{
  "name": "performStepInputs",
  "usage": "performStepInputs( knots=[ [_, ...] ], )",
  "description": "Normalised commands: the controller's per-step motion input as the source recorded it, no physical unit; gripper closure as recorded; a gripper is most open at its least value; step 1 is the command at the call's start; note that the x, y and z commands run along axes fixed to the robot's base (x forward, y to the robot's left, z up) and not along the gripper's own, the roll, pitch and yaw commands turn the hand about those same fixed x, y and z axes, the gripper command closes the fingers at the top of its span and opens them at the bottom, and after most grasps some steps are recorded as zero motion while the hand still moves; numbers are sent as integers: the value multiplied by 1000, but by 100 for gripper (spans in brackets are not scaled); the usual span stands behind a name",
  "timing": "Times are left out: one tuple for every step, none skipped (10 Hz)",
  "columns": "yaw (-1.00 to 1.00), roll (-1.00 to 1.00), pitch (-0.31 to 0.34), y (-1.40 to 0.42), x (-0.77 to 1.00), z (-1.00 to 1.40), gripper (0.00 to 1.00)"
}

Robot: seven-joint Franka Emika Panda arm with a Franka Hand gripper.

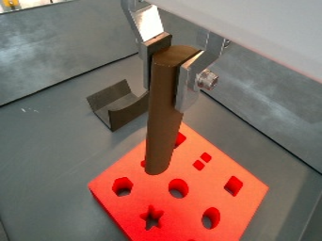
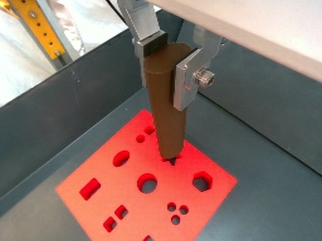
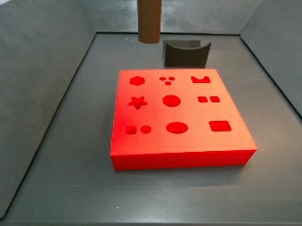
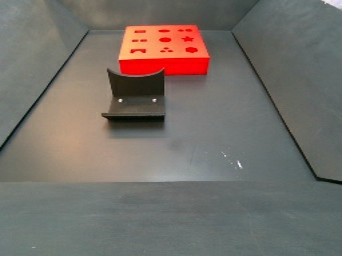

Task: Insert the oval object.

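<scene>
Wrist views are both showing me the gripper (image 1: 172,64) closing its flat silver fingers (image 1: 189,83) on the upper end of the oval object (image 1: 161,113), a long smooth brown peg with rounded sides. The jaws are standing only as far apart as the peg is thick, and the dark pads are pressing on its two sides. The peg is hanging upright, and its lower end is staying in the air above the red block (image 1: 239,202), not touching it.

The red block is a flat, bright slab with many cut holes: circles, squares, a star and others. In a side view (image 3: 183,157) I am seeing it lying on the dull grey metal floor, and the peg (image 3: 148,19) is hanging at about 12 o'clock from it, over the far edge. The gripper itself is outside this picture.

The fixture (image 4: 134,97), dark and L-shaped with a curved top, is standing apart from the block on the floor.
</scene>
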Motion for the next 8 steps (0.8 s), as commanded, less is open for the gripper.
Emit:
performStepInputs(
  knots=[
    [203, 0, 0, 0, 0, 0, 100],
    [129, 181, 23, -323, 0, -6, 100],
    [114, 196, 51, -709, 243, 0, 100],
    [49, 171, 10, -809, 274, -123, 100],
    [157, 244, 46, -603, 323, -209, 100],
    [354, 263, 40, -369, 386, -183, 100],
    [417, 207, 29, -343, 377, -186, 100],
    [506, 167, 21, -326, 151, -83, 100]
  ],
)
